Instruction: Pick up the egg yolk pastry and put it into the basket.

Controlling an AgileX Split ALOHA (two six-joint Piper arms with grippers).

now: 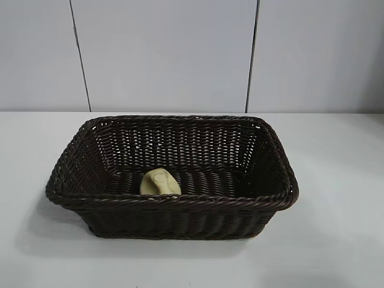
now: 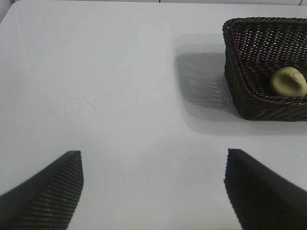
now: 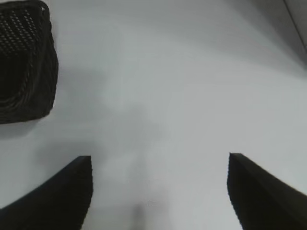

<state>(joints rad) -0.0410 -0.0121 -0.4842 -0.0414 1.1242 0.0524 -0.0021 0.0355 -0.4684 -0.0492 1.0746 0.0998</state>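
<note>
Spanning your whole scene is the flat white table, and on it sits the large dark brown woven wicker basket. Your left gripper hovers over bare table with its fingers spread apart and empty; your right gripper likewise. Smallest, the pale yellow dome-shaped egg yolk pastry lies inside the basket, against its near wall, left of centre.

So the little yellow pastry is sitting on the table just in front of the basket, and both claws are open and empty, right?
Not quite. The egg yolk pastry lies inside the basket, against its near wall, as the exterior view shows. The rest holds: the left claw and right claw are open and empty.
</note>
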